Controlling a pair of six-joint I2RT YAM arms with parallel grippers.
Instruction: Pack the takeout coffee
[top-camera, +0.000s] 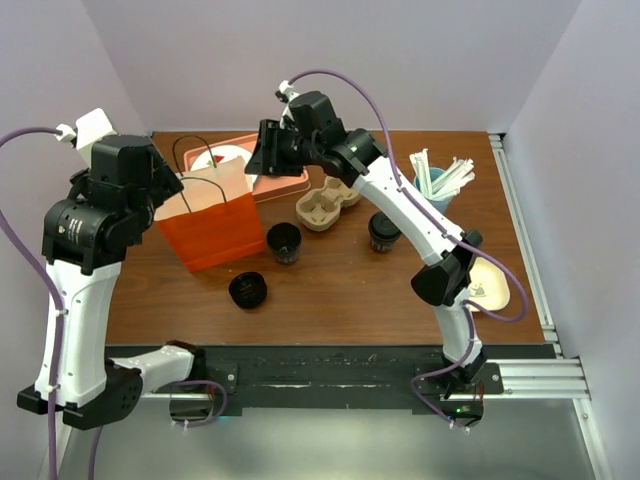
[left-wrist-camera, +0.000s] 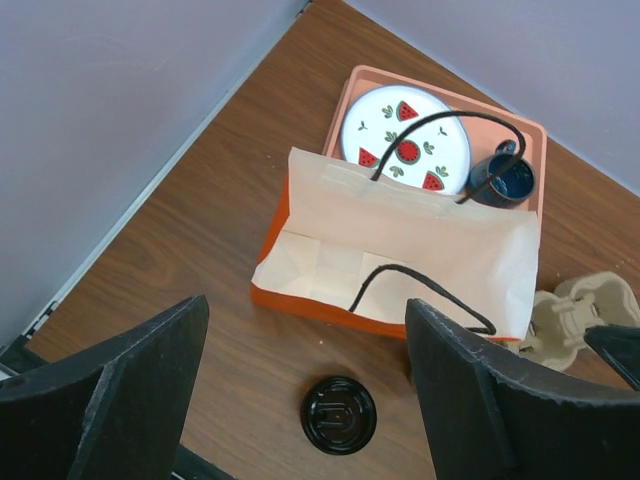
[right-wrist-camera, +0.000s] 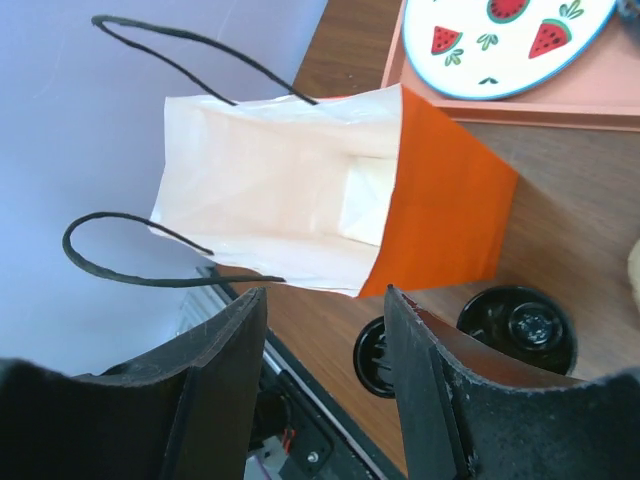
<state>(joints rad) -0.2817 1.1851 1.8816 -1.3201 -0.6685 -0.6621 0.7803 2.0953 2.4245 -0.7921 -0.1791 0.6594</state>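
Note:
The takeout coffee (top-camera: 384, 231), a dark cup with a black lid, stands right of centre on the table, by the cardboard cup carrier (top-camera: 325, 205). The orange paper bag (top-camera: 212, 230) stands open at the left; its white inside looks empty in both wrist views (left-wrist-camera: 400, 255) (right-wrist-camera: 290, 190). My left gripper (top-camera: 166, 186) (left-wrist-camera: 305, 315) is open and empty, above the bag's left side. My right gripper (top-camera: 258, 152) (right-wrist-camera: 325, 295) is open and empty, by the bag's right edge. Both are far from the coffee.
Another dark cup (top-camera: 284, 242) (right-wrist-camera: 518, 328) stands by the bag's right side; its top looks open. A low black lid (top-camera: 248, 290) (left-wrist-camera: 339, 414) lies in front of the bag. A pink tray (top-camera: 285, 183) holds a watermelon plate and a blue mug (left-wrist-camera: 505, 175). A blue cup of straws (top-camera: 438, 185) stands back right.

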